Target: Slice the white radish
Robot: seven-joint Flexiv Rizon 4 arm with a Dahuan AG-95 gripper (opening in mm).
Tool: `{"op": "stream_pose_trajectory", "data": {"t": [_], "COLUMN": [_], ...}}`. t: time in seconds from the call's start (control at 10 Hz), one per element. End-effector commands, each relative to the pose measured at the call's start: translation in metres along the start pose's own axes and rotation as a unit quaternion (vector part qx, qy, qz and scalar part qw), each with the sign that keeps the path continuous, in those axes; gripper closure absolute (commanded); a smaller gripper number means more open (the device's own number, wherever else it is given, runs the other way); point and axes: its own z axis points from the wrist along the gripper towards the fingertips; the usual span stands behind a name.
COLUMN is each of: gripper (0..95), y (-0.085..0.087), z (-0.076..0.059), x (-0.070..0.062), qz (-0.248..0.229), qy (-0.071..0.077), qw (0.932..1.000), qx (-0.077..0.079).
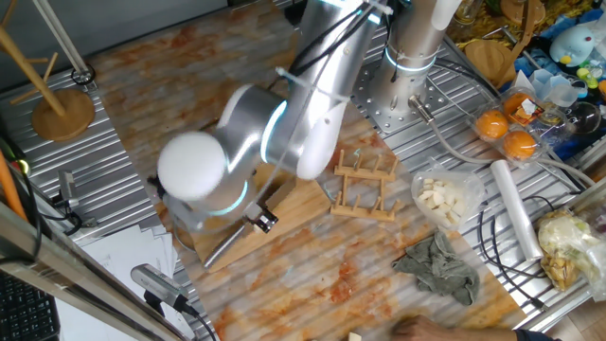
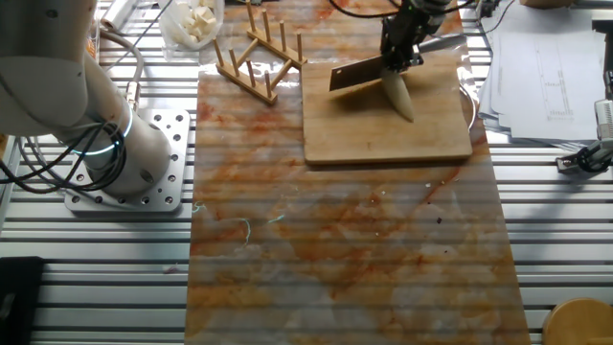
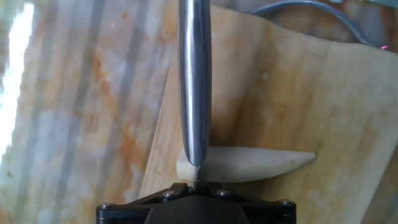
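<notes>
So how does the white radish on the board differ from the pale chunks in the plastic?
The tapered cream white radish lies as one large cut piece on the wooden cutting board, under the knife blade; the pale cubes are already cut and heaped in clear plastic, off the board, beyond the wooden rack. Both are pale cream.

The knife handle at the frame's centre is smooth, glossy metal. Below it, the white radish looks matt and pale. The cutting board is light matt wood with visible grain. The desk wears a shiny, stained plastic sheet over ribbed metal, and the rack at upper left is bare wood.
</notes>
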Motion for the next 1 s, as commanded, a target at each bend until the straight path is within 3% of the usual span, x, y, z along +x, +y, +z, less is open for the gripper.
{"op": "stream_pose_trajectory", "data": {"t": [0.1,0.6,0.8,1.0], "gripper": [95.0,95.0,95.0,95.0], "y": [0.0025,-0.0022,-0.0067,-0.0043], "z": [0.0125,0.0084,0.0041,0.0067], "x": [0.0096,0.0115,0.0119,0.0125], "qz": [-0.020,-0.021,-0.020,-0.021], "qy": [0.003,-0.003,-0.005,-0.004], "qw": [0.9996,0.9997,0.9998,0.9998], "qx": [0.019,0.015,-0.004,-0.001]}}
